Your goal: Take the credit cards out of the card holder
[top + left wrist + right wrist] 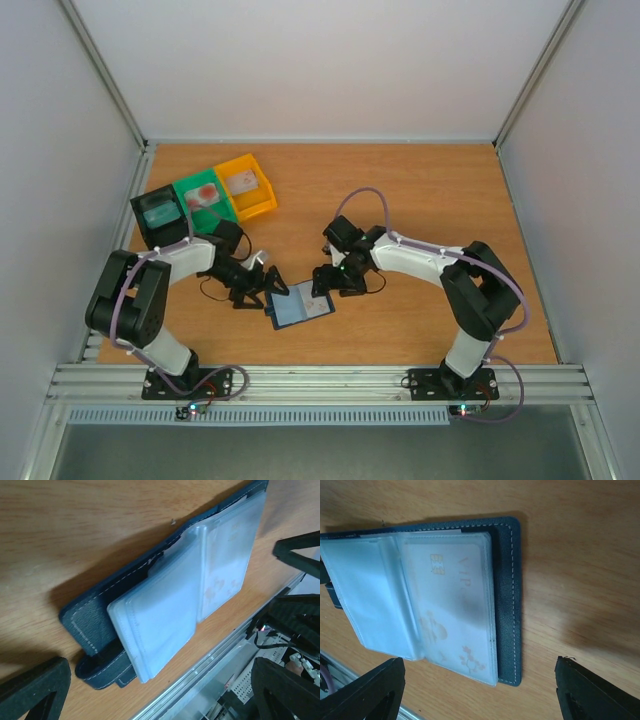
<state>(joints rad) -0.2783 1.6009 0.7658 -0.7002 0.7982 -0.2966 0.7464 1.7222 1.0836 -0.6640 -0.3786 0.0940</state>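
- While both arms lean over the open card holder point(300, 307) in the top view, the left gripper point(262, 287) stands just beside its left edge. The right gripper point(322, 281) is at its upper right corner. Both are spread and grasp nothing. The holder lies flat on the table point(430, 200), between the arms.
- Counted from above, there is one holder and three bins: black bin point(137, 215), green bin point(182, 186) and yellow bin point(262, 205). Each seems to hold one of the credit cards point(203, 197), so three are out. One sleeved card point(315, 300) shows in the holder.
- From the left wrist, the fingers point(30, 690) are released and stand wide either side of the holder's near end. Two clear sleeves point(155, 620) show. The near one looks empty, and the far one carries the card with reddish marks. This arm would do best to pin the navy cover flat, so that the holder cannot slide.
- From the right wrist, the jaws are apart, with the holder just ahead of them. There is one card here, with a chip and reddish prints, inside the right-hand sleeve. I cannot tell which edge of that sleeve is open. The pinch should catch the card's edge alone, not the film, and draw it straight along the sleeve.
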